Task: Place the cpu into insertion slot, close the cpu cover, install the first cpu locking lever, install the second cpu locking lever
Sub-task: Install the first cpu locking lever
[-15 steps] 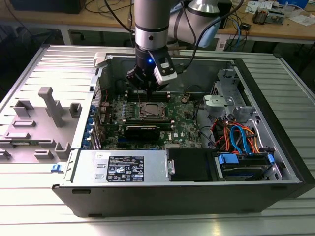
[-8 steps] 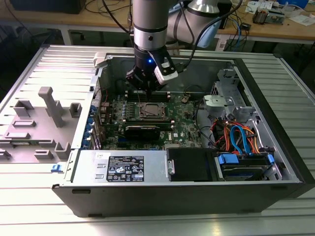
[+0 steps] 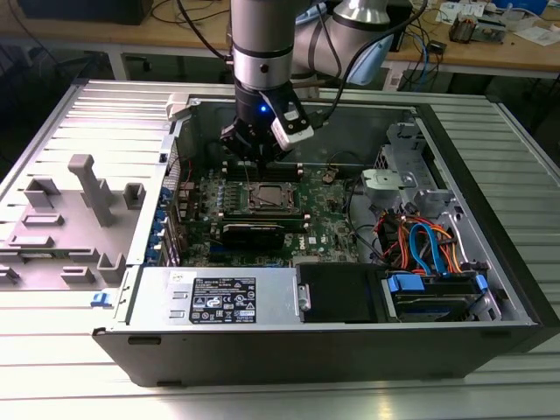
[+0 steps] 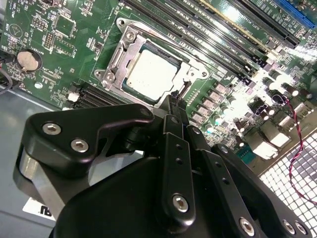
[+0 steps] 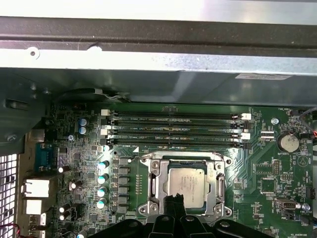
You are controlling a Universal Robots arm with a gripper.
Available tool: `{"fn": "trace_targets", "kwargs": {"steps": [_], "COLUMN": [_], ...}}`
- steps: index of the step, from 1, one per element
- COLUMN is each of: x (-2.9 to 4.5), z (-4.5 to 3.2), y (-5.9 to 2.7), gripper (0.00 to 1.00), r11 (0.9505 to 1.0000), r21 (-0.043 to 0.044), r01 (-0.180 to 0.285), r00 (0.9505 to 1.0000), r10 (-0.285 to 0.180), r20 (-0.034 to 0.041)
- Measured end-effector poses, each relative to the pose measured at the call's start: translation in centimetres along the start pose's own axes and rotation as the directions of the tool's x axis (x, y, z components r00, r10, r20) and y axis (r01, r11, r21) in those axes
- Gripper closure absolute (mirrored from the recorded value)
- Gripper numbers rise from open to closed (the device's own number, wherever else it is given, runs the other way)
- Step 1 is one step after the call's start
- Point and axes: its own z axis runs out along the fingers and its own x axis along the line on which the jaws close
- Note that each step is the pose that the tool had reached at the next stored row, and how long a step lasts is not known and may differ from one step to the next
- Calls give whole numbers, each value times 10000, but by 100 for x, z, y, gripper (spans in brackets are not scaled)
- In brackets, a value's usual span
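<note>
In the exterior view the hand (image 3: 252,159) hangs low over the green motherboard (image 3: 325,224) inside the open case (image 3: 367,122), in the second wrist view its fingers (image 4: 174,106) are pressed together on nothing at the edge of the cpu cover (image 4: 117,61), and in the first wrist view the cpu (image 5: 185,181) sits in its socket, framed by that cover.

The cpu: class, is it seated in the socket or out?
In. The cpu lies flat, framed by the cpu cover.

Green motherboard (image 5: 267,163), black claw (image 5: 173,199)
Just beyond the claw, the cpu (image 5: 185,181) is pale silvery-tan, the cpu cover (image 5: 154,184) silvery; cables (image 3: 424,241) well apart are orange and blue.
</note>
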Motion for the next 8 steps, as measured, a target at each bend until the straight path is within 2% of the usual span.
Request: {"fn": "trace_targets", "kwargs": {"steps": [8], "x": [2], "z": [0], "y": [0], "gripper": [89], "r11": [10000], "r21": [0], "r01": [0], "r00": [10000], "r10": [0], "r20": [0]}}
